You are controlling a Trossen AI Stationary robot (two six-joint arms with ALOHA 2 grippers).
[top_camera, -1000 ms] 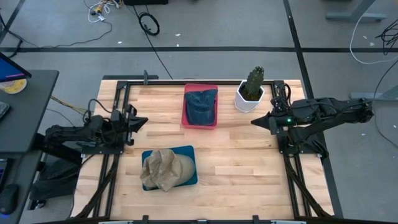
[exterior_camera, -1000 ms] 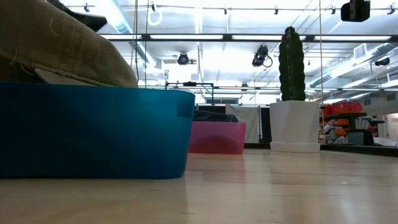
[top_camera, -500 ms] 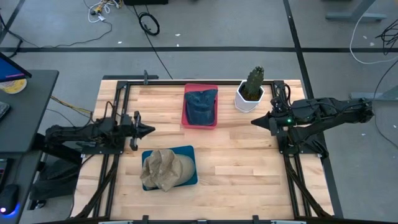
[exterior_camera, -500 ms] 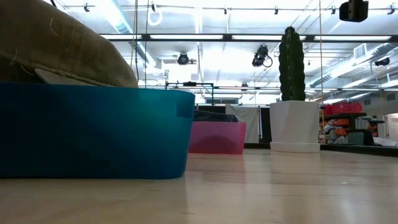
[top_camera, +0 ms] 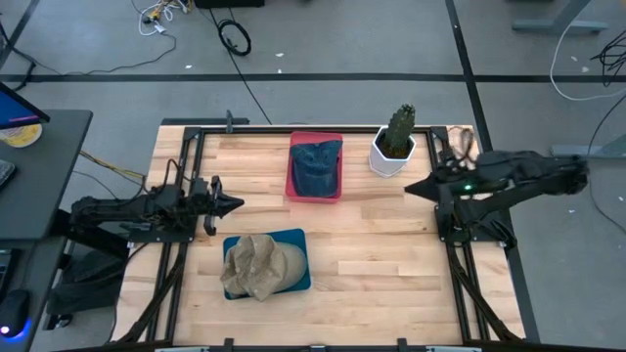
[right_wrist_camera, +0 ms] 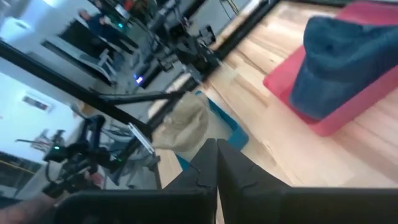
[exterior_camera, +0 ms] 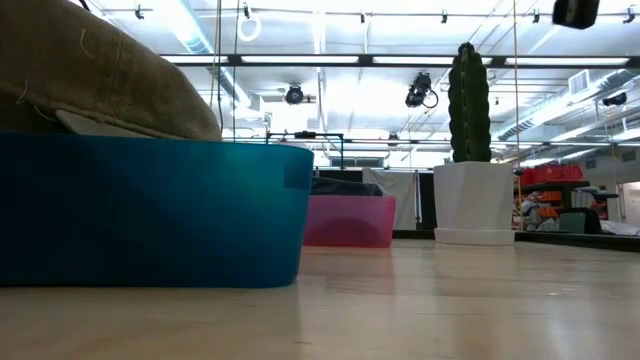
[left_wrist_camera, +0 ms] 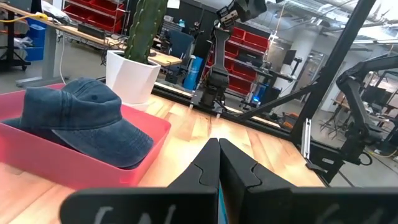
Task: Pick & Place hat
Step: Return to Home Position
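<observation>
**Neatly binned: a brown cap in a blue bin on a workshop table**

A pale wooden table (top_camera: 381, 259) framed in black rails stands on a grey floor strewn with cables, with a dark desk (top_camera: 39, 171) at its left. From table height, the room behind shows a ceiling hung with bright strip lights and red storage racks far to the right.

The brown cap (top_camera: 256, 267), crumpled khaki cloth with visible seams, lies in the blue bin (top_camera: 294, 238) on the near left part of the table and spills over its left rim. Beyond it, at the far middle, a pink bin (top_camera: 316, 198) holds a blue denim cap (top_camera: 316, 168). A cactus (top_camera: 399, 127) in a white pot (top_camera: 383, 162) stands just right of the pink bin.

The left gripper (top_camera: 237, 205) hangs above the table's left side, just beyond the blue bin, with its fingers (left_wrist_camera: 206, 163) pressed together on nothing. The right gripper (top_camera: 408, 191) hangs above the right side, near the pot, and its fingers (right_wrist_camera: 205, 162) are likewise together and empty.
</observation>
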